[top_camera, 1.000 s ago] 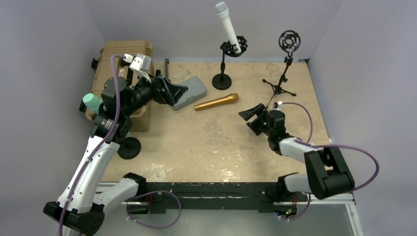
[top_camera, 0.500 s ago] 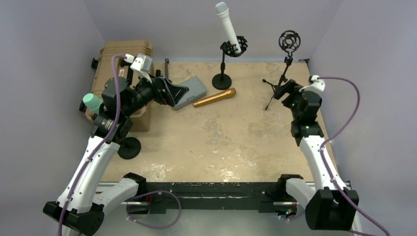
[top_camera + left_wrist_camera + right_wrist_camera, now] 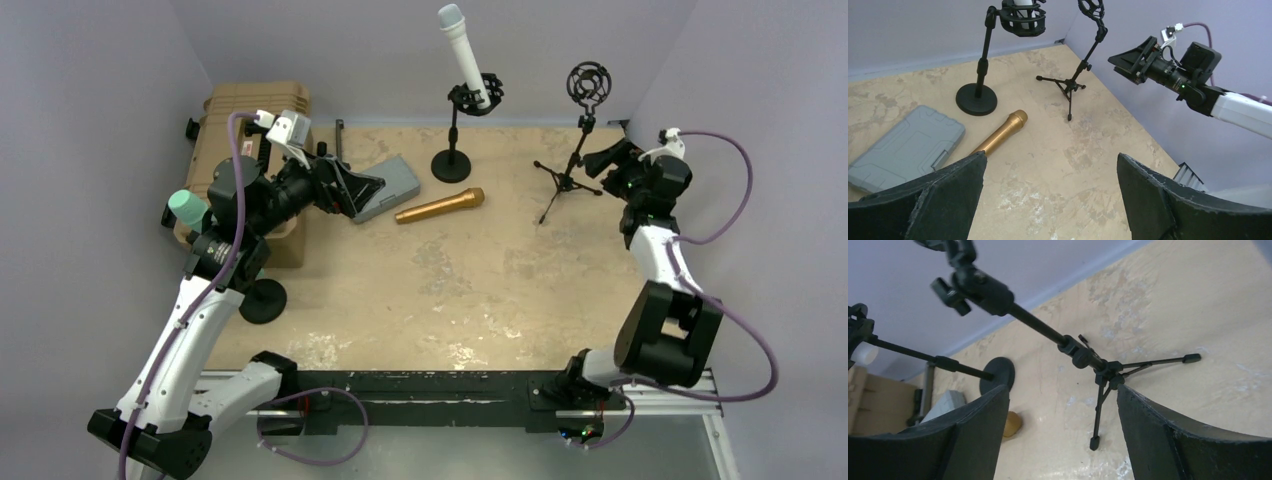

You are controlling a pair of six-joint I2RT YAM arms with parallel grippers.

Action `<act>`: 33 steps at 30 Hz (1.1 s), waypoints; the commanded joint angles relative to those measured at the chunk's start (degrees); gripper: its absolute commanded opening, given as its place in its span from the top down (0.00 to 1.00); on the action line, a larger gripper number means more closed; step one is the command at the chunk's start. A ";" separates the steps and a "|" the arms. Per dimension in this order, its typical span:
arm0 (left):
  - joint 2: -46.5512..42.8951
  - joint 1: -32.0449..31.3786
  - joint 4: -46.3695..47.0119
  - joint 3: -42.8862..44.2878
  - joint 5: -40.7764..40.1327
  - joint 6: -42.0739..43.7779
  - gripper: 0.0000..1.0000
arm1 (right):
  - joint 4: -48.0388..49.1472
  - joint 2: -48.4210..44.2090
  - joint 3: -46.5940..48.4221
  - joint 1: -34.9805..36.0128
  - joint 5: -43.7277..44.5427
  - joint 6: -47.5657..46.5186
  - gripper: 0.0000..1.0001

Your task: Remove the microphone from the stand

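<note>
While both arms hung over the table (image 3: 450, 290), neither one held a microphone. Nearest, the left end effector (image 3: 1050, 159) stood fully released above the grey case (image 3: 397, 178), and a gold microphone (image 3: 440, 207) lay flat just beside that case. Farther on, the right end effector (image 3: 600, 160) was released and empty, near the tripod stand (image 3: 567, 180), whose mount looked empty. At the far edge the white microphone (image 3: 465, 55) sat tilted in the round-base stand (image 3: 452, 165). I judge the approach was in hand; next, one end effector should reach the white body, clench, and pull along its tilt

table (image 3: 480, 290) (mottled beige) | gold microphone (image 3: 440, 208), grey case (image 3: 393, 186) | round-base stand (image 3: 451, 165), tripod stand (image 3: 567, 181)
</note>
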 commanded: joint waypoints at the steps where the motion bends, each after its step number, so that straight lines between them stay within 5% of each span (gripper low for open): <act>1: -0.09 -0.49 2.47 -0.09 1.63 -0.79 0.00 | 14.00 8.66 0.00 -5.23 -22.38 10.36 0.24; 12: 0.35 -0.93 2.78 -0.22 2.20 -1.13 0.00 | 30.64 25.45 3.00 -7.12 -32.42 20.94 0.29; 33: 1.14 -0.93 2.87 -0.20 2.51 -1.31 0.00 | 30.91 31.29 9.16 -7.06 -31.61 19.57 0.52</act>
